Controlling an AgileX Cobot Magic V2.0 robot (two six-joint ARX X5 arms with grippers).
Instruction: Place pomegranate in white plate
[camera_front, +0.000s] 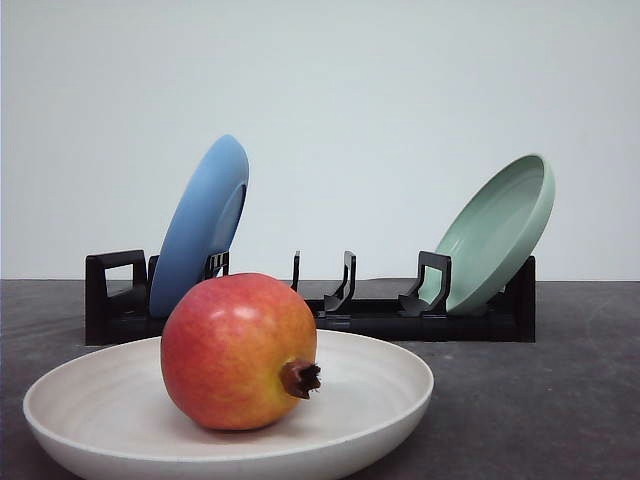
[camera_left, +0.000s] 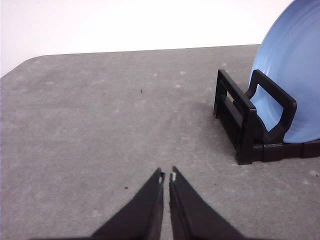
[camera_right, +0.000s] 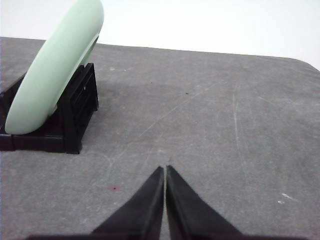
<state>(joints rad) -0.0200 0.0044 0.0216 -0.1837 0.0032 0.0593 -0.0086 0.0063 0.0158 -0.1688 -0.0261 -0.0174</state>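
The pomegranate (camera_front: 238, 350), red fading to orange-yellow, lies inside the white plate (camera_front: 390, 385) at the front of the table, its dark crown pointing right. No gripper touches it. My left gripper (camera_left: 167, 177) hovers over bare grey table beside the rack's left end, fingers shut with nothing between them. My right gripper (camera_right: 165, 169) is likewise shut and empty, over bare table near the rack's right end.
Behind the white plate stands a black dish rack (camera_front: 370, 312). A blue plate (camera_front: 200, 225) leans in its left slots and a pale green plate (camera_front: 500, 230) in its right slots. The rack's middle slots hold nothing. Grey tabletop (camera_left: 100, 115) spreads around both grippers.
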